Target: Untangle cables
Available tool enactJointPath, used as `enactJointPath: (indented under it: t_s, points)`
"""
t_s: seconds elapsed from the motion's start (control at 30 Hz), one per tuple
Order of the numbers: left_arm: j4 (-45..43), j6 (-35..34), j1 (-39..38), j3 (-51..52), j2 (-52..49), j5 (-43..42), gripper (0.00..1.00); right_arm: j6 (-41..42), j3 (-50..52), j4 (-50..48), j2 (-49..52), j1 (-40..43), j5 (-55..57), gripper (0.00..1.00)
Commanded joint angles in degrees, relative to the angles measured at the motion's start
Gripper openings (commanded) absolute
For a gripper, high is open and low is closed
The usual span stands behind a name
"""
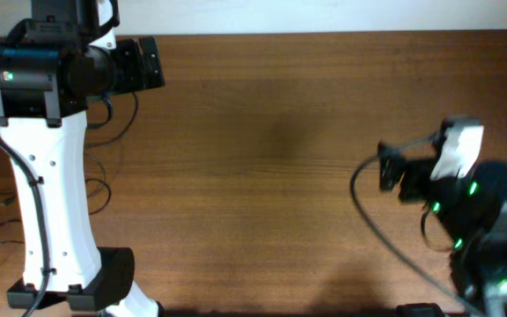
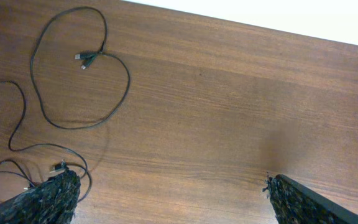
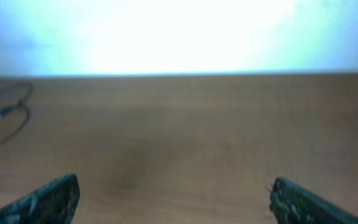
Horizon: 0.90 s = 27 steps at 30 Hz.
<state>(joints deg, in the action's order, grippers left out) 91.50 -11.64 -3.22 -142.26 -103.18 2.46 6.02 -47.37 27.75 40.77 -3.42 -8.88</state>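
Several thin black cables lie in loose loops on the brown table at the left of the left wrist view. Two small plugs meet at the top of one loop, and another silvery tip lies by the left finger. In the overhead view the cables show only in bits beside and under the white left arm. My left gripper is open and empty, at the table's far left. My right gripper is open and empty, at the right side. A blurred cable shows far off in the right wrist view.
The white left arm and its base stand over much of the cable pile. A thick black cable curves from the right arm. The table's far edge meets a white surface.
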Motion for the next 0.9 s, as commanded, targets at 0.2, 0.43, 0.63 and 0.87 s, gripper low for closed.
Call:
enactJointPath:
  t_s: [0.2, 0.43, 0.63, 0.87]
  points:
    - [-0.1, -0.3, -0.1, -0.5, 0.4, 0.1, 0.99, 0.4, 37.9, -25.5, -27.1, -1.2, 2.1, 0.99]
    - [-0.1, -0.3, -0.1, -0.5, 0.4, 0.1, 1.0, 0.4, 46.7, -26.3, -37.7, -2.7, 4.7, 0.99]
    - [-0.1, -0.3, -0.1, -0.5, 0.4, 0.1, 0.99, 0.4, 47.1, -23.7, -40.6, -2.5, 5.5, 0.99]
    - [-0.1, -0.3, -0.1, -0.5, 0.4, 0.1, 0.99, 0.4, 47.1, -23.6, -40.6, -2.5, 5.5, 0.99]
